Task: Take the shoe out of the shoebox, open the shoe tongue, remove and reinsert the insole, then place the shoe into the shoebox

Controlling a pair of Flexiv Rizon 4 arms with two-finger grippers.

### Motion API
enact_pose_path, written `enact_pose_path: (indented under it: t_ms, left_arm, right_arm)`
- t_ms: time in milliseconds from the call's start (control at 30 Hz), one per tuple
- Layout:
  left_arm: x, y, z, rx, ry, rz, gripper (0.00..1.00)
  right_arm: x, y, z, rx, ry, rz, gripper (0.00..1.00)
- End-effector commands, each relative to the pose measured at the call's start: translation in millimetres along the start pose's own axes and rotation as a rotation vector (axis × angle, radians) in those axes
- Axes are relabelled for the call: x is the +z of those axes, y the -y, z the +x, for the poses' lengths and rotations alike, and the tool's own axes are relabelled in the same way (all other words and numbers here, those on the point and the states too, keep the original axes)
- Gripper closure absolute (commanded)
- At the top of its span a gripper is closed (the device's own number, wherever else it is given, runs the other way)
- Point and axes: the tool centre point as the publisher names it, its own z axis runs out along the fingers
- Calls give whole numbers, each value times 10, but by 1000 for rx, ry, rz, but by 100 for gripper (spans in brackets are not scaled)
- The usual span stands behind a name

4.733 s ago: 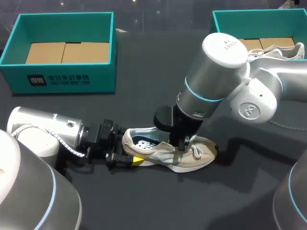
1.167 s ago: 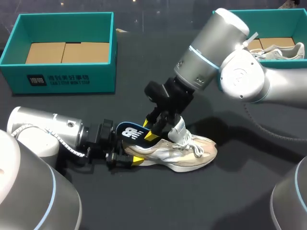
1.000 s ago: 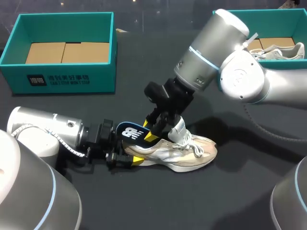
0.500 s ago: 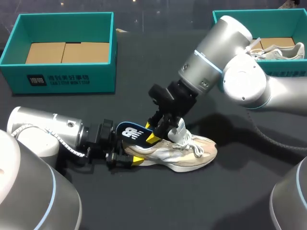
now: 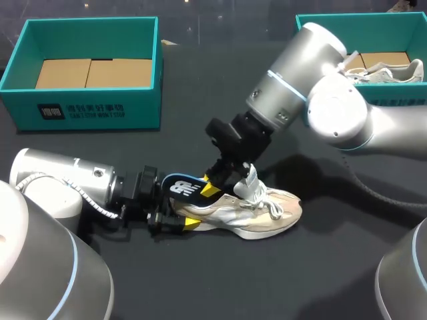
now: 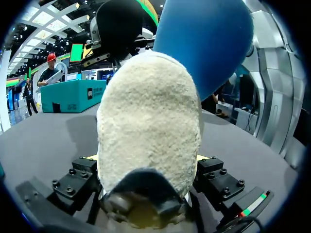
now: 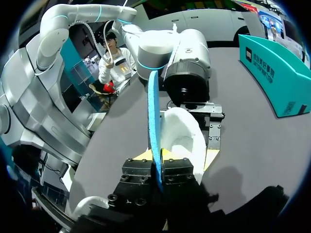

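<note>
While the shoe [image 5: 257,212] lies upright on its sole near the middle of the table [image 5: 220,287], its heel is clamped by the left gripper [image 5: 179,223]. The blue insole [image 5: 181,187] is pinched edge-on by the right gripper [image 5: 213,185] and held tilted over the heel opening, well apart from the far-left shoebox [image 5: 87,107].

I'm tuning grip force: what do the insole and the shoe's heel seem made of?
The insole looks like thin foam with a smooth blue underside; it shows as a slim, slightly curved edge in the right wrist view. The heel of the shoe looks like matte, nubbly cream fleece or suede; which one is unclear.
</note>
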Motion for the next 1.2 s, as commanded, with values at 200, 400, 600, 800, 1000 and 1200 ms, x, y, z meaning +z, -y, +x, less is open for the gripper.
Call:
enact_pose_path:
  t_ms: [200, 400, 600, 800, 1000, 1200]
  left_arm:
    - [-1, -5, 2, 0, 2, -1, 100]
    - [-1, -5, 2, 0, 2, -1, 100]
    - [-1, -5, 2, 0, 2, -1, 100]
    - [-1, -5, 2, 0, 2, -1, 100]
    - [-1, -5, 2, 0, 2, -1, 100]
    - [-1, -5, 2, 0, 2, -1, 100]
  right_arm:
    - [43, -95, 27, -25, 2, 6, 100]
    - [11, -316, 95, -87, 9, 26, 100]
    - [-20, -663, 176, -133, 32, 129, 100]
    - [-20, -663, 176, -133, 32, 129, 100]
    - [-20, -663, 176, -133, 32, 129, 100]
    - [-80, -907, 241, -192, 32, 82, 100]
